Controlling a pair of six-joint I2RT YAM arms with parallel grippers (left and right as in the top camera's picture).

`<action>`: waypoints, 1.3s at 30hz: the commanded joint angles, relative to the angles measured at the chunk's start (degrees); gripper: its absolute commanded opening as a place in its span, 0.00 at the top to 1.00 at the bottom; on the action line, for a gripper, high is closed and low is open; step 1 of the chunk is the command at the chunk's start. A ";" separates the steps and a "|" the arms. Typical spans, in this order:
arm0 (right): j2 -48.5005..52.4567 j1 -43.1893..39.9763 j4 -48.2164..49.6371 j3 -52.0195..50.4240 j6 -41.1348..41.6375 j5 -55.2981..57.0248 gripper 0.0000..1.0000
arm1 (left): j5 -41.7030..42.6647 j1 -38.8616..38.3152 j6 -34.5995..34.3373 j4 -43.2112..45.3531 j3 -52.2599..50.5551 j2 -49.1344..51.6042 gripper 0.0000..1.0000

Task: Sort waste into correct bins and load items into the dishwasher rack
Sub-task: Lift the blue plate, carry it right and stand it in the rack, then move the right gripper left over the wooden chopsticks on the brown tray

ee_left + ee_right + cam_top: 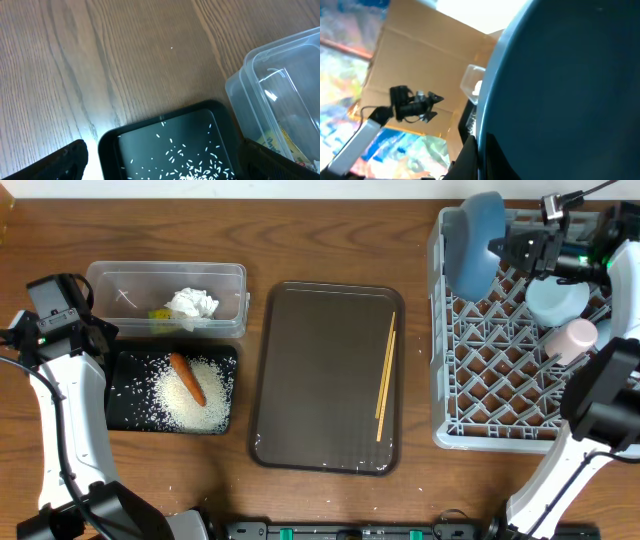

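The large blue dish [472, 242] stands on edge in the back left of the grey dishwasher rack [500, 420]. My right gripper [503, 248] is shut on its rim; the dish [570, 75] fills the right wrist view. The light-blue bowl [556, 298] and a pale cup [573, 337] sit in the rack. The chopsticks [385, 375] lie on the brown serving tray [325, 375]. Rice [190, 395] and the carrot [187, 378] lie in the black tray [125, 395]. Tissue [192, 304] and the wrapper [160, 313] are in the clear tub [165, 275]. My left gripper [160, 165] is open above the black tray's [145, 132] corner.
The wooden table [100, 60] shows around the trays. The left arm's white links [70, 410] stand at the left edge, and the right arm's base [600, 400] overlaps the rack's right side. A cardboard wall [420, 60] and a camera mount show in the right wrist view.
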 commanded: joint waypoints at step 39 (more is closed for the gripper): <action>-18.01 46.45 -0.07 -7.23 53.20 79.62 0.01 | -1.05 0.26 -0.90 -0.17 0.00 -0.11 0.03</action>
